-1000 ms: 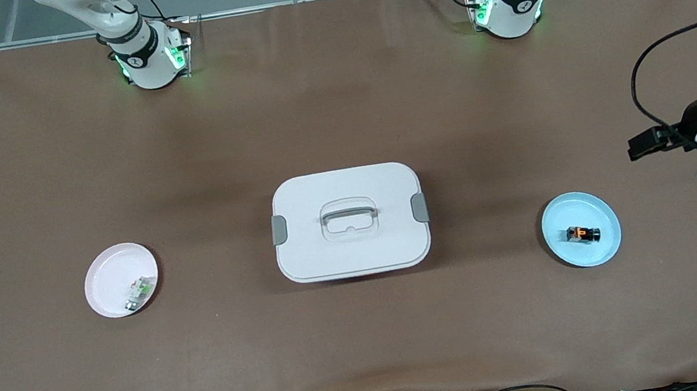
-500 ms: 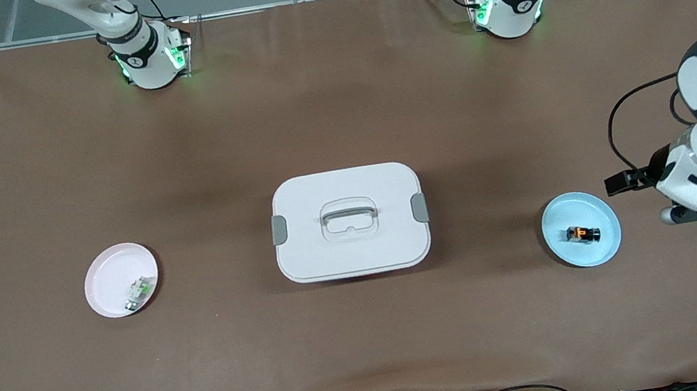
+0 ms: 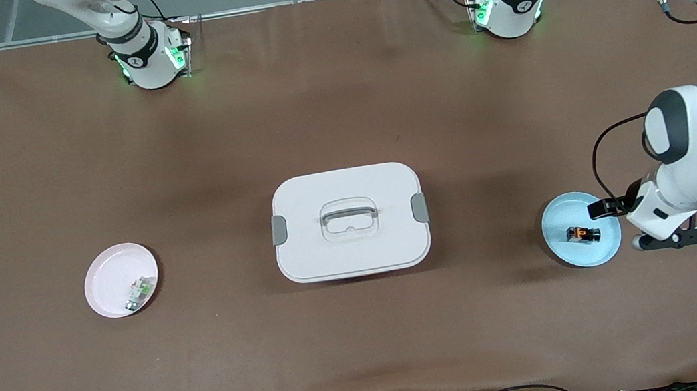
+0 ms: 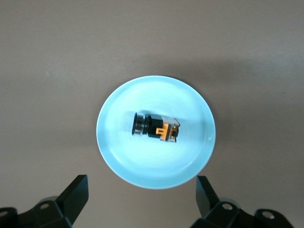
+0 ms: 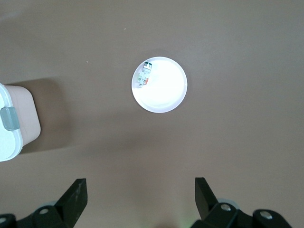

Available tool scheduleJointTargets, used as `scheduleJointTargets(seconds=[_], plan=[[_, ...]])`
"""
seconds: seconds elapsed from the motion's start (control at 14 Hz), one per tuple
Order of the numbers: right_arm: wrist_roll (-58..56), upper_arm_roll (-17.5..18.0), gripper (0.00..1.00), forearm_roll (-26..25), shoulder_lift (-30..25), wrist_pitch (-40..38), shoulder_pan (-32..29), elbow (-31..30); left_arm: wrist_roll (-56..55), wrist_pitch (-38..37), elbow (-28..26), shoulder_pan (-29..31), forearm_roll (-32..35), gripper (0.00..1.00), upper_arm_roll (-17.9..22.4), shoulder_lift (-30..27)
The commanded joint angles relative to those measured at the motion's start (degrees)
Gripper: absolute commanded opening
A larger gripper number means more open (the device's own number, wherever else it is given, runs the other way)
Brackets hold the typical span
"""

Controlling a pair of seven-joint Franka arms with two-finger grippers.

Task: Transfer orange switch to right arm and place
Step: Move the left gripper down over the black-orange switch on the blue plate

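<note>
Brown table covering [image 3: 369, 354] carries two plates, two small parts and one lidded box. One blue plate [image 3: 605, 249] sits toward the left arm's end and holds the orange switch [image 3: 582, 234], lying on its side near the middle of the plate. One pink plate [image 3: 105, 281] sits toward the right arm's end and holds one whitish-and-green part [image 3: 139, 292] against its rim. One white box [image 3: 350, 221] with grey latches stands between the plates, slightly farther from the front camera.

Left gripper [image 4: 142, 199] hovers over the blue plate, fingers spread wide, holding nothing and clear of the switch. Right gripper [image 5: 140, 199] waits high over the table near the pink plate, fingers equally wide, empty.
</note>
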Motion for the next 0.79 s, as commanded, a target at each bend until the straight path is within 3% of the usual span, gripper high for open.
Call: scheduleJointTargets(seconds=[0.0,0.14,0.29,0.5,0.71], plan=[[0.7,-0.1,1.00,0.8,0.0,-0.8,-0.1,0.7,1.5,7.9,-4.2,-0.2,1.4,1.00,-0.1,0.7],[0.5,-0.1,1.00,0.7,0.0,-0.8,-0.1,0.7,1.5,14.4,-8.1,-0.5,1.3,1.00,-0.1,1.2],[0.5,-0.1,1.00,0.6,0.0,-0.8,-0.1,0.7,2.1,16.5,-8.5,-0.4,1.6,1.00,-0.1,2.7],[0.5,-0.1,1.00,0.5,0.0,-0.8,-0.1,0.7,3.6,18.5,-8.5,0.3,7.6,1.00,-0.4,4.5],[0.6,-0.1,1.00,0.3,0.0,-0.8,0.0,0.7,2.7,20.0,-8.3,0.6,7.1,1.00,-0.5,5.4]])
